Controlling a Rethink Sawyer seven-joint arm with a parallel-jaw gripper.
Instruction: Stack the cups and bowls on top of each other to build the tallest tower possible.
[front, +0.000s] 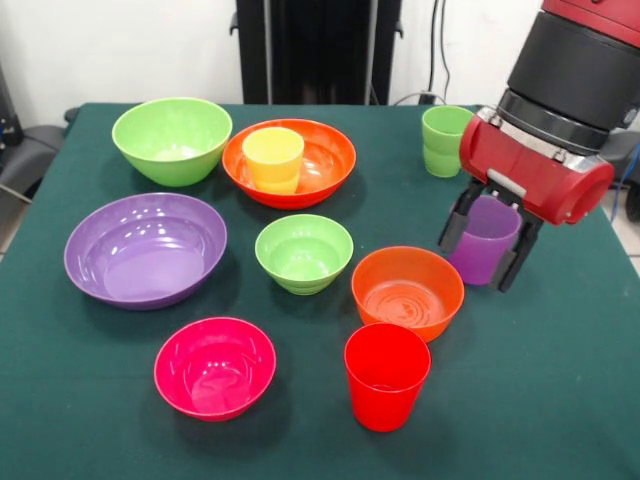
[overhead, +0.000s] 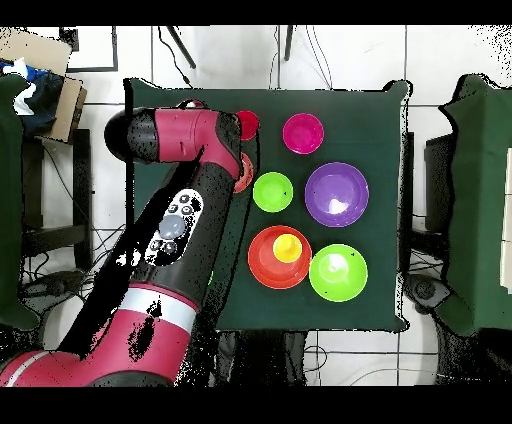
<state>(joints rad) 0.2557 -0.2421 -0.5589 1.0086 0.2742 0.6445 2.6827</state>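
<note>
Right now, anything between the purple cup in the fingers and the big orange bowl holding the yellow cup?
Nothing tall. The gripper holds the purple cup; between it and the large orange bowl with the yellow cup is bare table. The small orange bowl sits nearer the camera, off that line.

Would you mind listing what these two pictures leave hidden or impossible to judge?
- Purple cup: in the front view the tool straddles it; whether it is lifted or standing is unclear, and overhead the arm covers it.
- Small orange bowl: mostly under the arm overhead.
- Light green cup: not visible overhead.
- Arm's upper part: cut off by the front view's edge.
</note>
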